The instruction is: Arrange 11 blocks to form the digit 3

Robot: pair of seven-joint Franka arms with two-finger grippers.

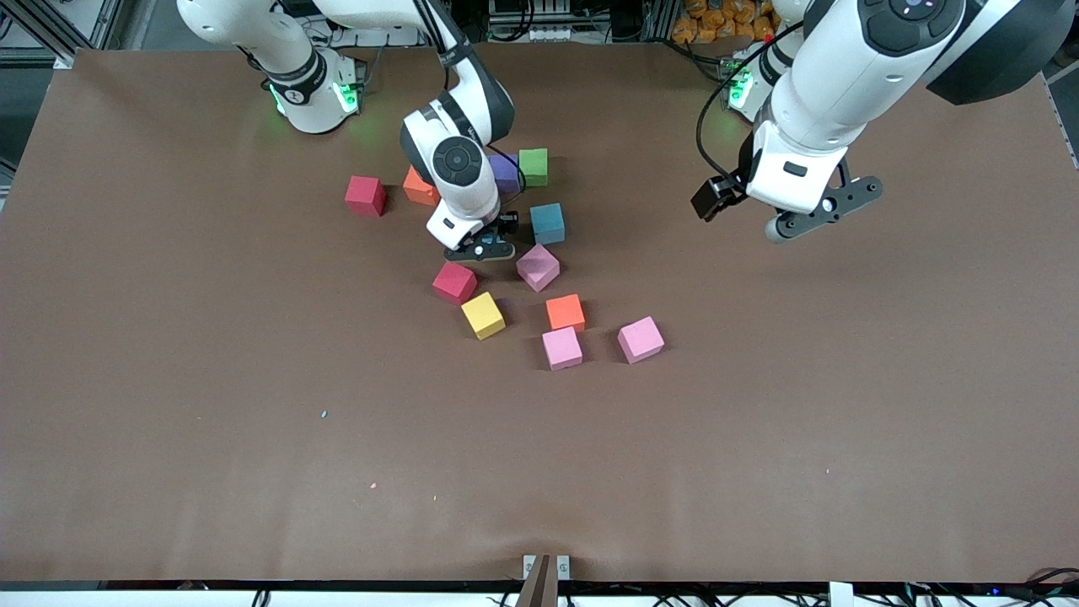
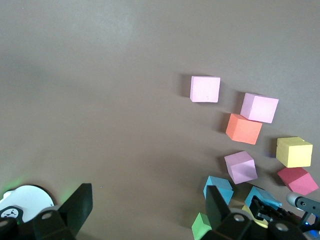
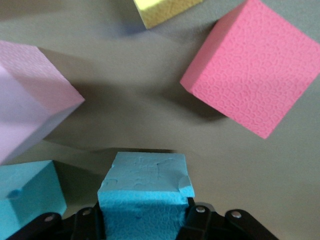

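Brown table (image 1: 253, 405) holds the soft foam blocks (image 1: 563, 313), scattered near the middle in the front view. The right gripper (image 1: 480, 249) is down among them, and the left gripper (image 1: 805, 221) waits in the air with fingers wide apart. Its own wrist view shows the spread fingers (image 2: 75, 210). Up close in the right wrist view, a bumpy blue block (image 3: 145, 192) (a square cube) sits squeezed between the right fingers.

Robotics lab. Two white arms (image 1: 455, 160) bolted at a brown-covered table (image 1: 253, 405); metal framing (image 1: 76, 21), cables (image 1: 708, 126) and equipment along the edge by their bases; foam cubes (image 1: 565, 312) as test pieces.
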